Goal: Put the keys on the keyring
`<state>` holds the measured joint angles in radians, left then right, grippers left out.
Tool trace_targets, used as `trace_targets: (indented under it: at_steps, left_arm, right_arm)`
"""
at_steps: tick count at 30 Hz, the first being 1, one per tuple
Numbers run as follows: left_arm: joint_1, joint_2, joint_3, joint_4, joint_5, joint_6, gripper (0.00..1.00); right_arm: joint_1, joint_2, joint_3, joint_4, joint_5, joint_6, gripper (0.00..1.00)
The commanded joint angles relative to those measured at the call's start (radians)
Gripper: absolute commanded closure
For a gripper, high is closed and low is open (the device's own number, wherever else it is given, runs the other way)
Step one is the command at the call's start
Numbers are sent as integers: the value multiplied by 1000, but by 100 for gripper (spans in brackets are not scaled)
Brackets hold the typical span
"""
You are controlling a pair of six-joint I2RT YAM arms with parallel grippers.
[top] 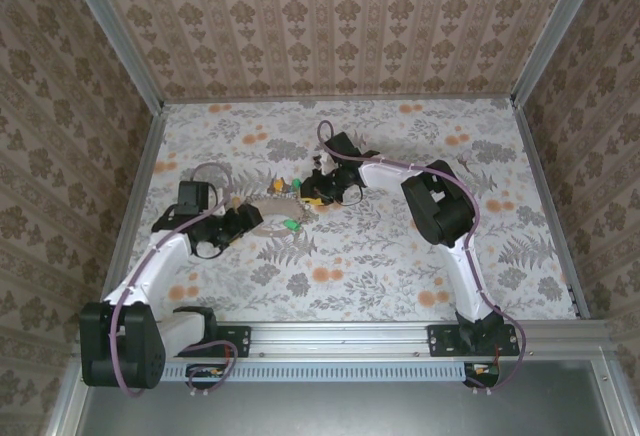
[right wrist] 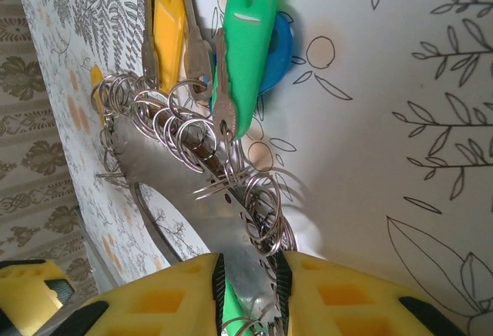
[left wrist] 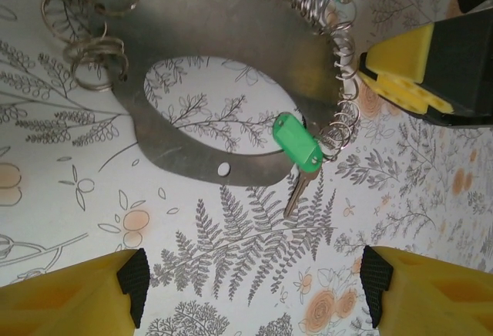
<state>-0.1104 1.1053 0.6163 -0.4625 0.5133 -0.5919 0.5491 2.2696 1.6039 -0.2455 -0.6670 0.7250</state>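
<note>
At mid-desk [top: 400,276], the right claw [right wrist: 248,290] is part open beside the keyring [right wrist: 231,236] — a flat silvery oval band strung with split rings [left wrist: 92,58]. The left claw [left wrist: 254,286] hovers wide open and empty above the green-tagged key [left wrist: 299,145] at the band's edge — next, probably a fine pinch on it.

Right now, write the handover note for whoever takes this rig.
Left tool: open, empty, hovering near the keyring.
Right tool: part open beside the keyring's rim.
Keys: green, yellow and blue tagged keys bunch at the rim on small rings; another green-tagged key lies at the edge by the left tool.
Done: several keys look threaded.
Left: check that green-tagged key's link, unclear here; thread it if loose.
</note>
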Motion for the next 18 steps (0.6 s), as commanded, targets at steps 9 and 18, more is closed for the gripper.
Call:
trace_targets:
  at_steps: [9,18]
  left_arm:
    - [-6,-20,-56,37,12,-41,41]
    - [-21,30,-87,111,-2,-71,55]
  right_arm:
    - [-6,-53,-68,-3,70,2,72]
    - [24,-36,-85,49,76,38,77]
